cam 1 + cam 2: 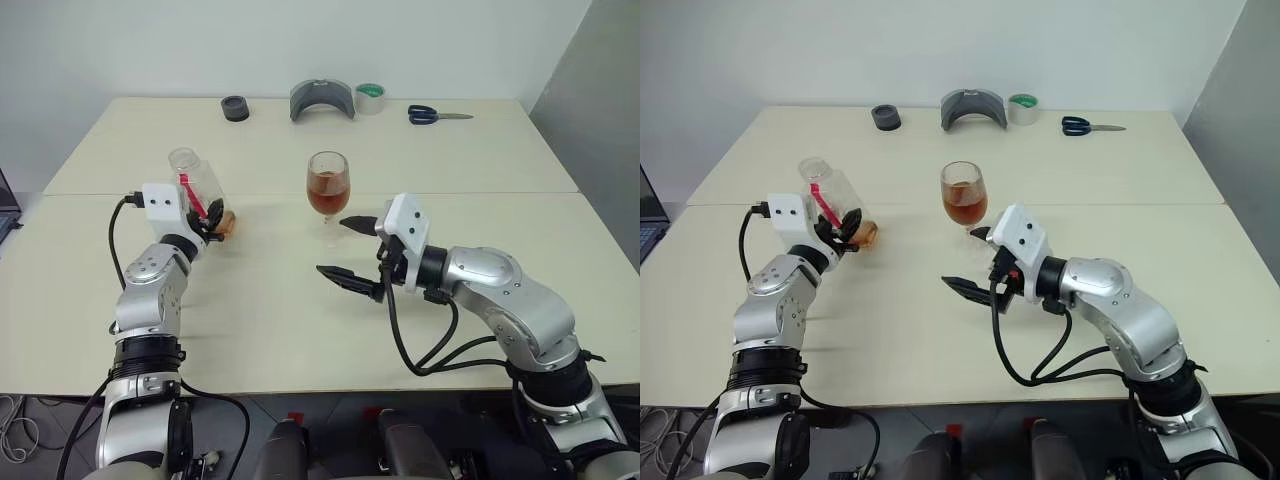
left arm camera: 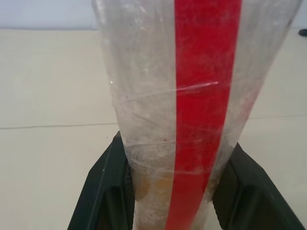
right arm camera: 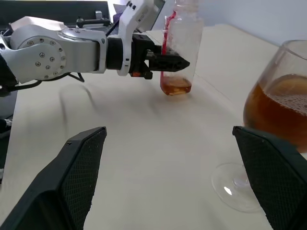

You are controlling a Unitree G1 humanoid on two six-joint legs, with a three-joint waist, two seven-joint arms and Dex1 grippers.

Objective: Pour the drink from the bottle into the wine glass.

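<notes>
clear scuffed plastic bottle [image 2: 192,96]

place: lab or office test room | surface: two plain cream benches [image 1: 300,330] pushed edge to edge | walls: bare white | far edge: scissors [image 1: 436,115], tape roll [image 1: 370,98], black round cap [image 1: 235,108] | left edge: laptop corner [image 1: 5,205]

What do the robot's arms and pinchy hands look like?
Both arms are shiny silver metal with rounded joints and black rings. Each has a white boxy block at the wrist and a loose black cable. The left end effector and right end effector have two black, pointed fingers.
</notes>
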